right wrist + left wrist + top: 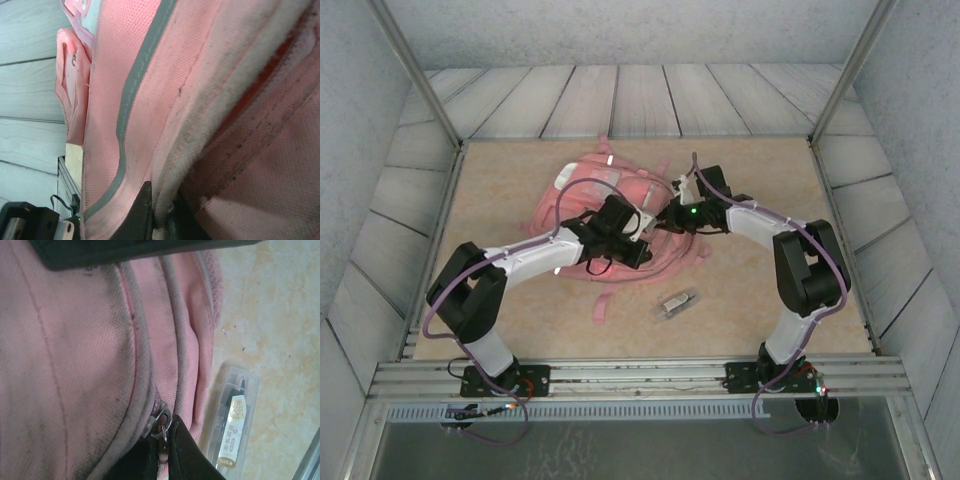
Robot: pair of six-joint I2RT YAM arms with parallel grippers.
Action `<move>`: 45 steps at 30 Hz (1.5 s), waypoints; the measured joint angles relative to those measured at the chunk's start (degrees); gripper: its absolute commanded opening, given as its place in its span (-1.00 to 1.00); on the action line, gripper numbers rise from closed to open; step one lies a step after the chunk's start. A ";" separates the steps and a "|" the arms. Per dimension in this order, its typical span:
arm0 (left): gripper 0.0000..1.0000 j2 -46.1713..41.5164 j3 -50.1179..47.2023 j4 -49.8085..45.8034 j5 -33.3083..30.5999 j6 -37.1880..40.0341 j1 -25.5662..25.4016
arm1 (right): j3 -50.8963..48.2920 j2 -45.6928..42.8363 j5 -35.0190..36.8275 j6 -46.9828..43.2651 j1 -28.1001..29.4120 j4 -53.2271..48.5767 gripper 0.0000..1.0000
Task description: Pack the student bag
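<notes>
left gripper (163, 442) closed tight on the zipper pull (162, 422) of the student bag (590, 195), dark fingers (187, 455) meeting on either side of the metal tab at the seam. right gripper (159, 220) also closed, pinching a fold of the bag's pink fabric next to a grey piping strip (131, 95). both wrists sit over the near-right part of the bag, close to each other; green led (692, 211) lit on the right wrist. bag lies flat around the middle of the table (770, 320), slightly left of centre and toward the far side, straps trailing toward the near edge. fabric looks grubby with dark smudges. clear case (234, 422) lies on the table just beside the bag's near edge, apart from both grippers. it has a white and yellow label (233, 427) with print too small to read – no other writing legible anywhere. table top is mottled tan, stone-like finish. pale grey plank panels (620, 100) surround it at the back and sides, textured grey walls above, aluminium rail (640, 375) along the near edge carrying both arm bases.
</notes>
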 measured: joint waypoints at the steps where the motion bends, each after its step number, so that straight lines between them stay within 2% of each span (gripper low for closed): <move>1: -1.00 -1.09 -1.53 0.68 -0.04 -0.81 0.44 | -0.33 -0.33 0.39 -0.09 0.24 0.55 -0.98; 6: -1.00 -8.13 -9.31 0.83 -1.25 -4.22 3.21 | -0.79 -1.49 1.95 -0.83 0.42 0.72 -1.00; 11: -1.00 -12.11 -11.43 0.09 -3.89 -5.90 5.07 | -0.68 -1.57 1.81 -2.49 0.42 0.33 -1.00; 16: -1.00 -15.15 -14.21 1.70 -3.06 -8.15 7.48 | 0.72 -1.57 -0.63 -4.48 0.79 -0.87 -1.00; 19: -1.00 -15.72 -14.84 2.84 -2.49 -8.41 8.41 | 1.75 -1.57 -1.22 -5.73 1.05 -1.84 -0.88; 20: -0.98 -15.69 -14.84 3.19 -2.10 -8.20 8.55 | 1.90 -1.57 -1.31 -6.08 1.05 -2.08 -0.76; 21: -0.94 -15.69 -14.84 3.37 -1.81 -7.93 8.63 | 1.95 -1.57 -1.36 -6.36 1.03 -2.25 -0.62; 23: -0.84 -15.69 -14.86 3.08 -1.53 -7.41 8.96 | 1.97 -1.57 -1.51 -7.21 0.83 -3.23 -0.52; 28: -0.30 -15.65 -14.93 1.55 -0.81 -5.05 10.16 | 2.16 -1.57 -0.63 -9.22 -0.28 -6.12 -0.21; 31: -0.09 -16.04 -15.45 0.74 0.02 -3.65 10.49 | 2.12 -2.32 1.22 -10.51 -0.50 -8.76 -0.10; 34: 0.01 -18.03 -16.39 -0.52 0.79 -2.58 10.47 | 1.68 -5.18 4.94 -11.85 -0.59 -12.46 -0.02; 40: 0.17 -22.84 -17.84 -0.70 3.69 -1.95 8.66 | -3.52 -15.93 13.62 -13.55 -0.39 -20.90 0.31; 45: 0.19 -23.26 -19.37 1.05 7.93 -1.51 6.19 | -10.64 -23.91 18.67 -12.90 0.24 -27.65 0.33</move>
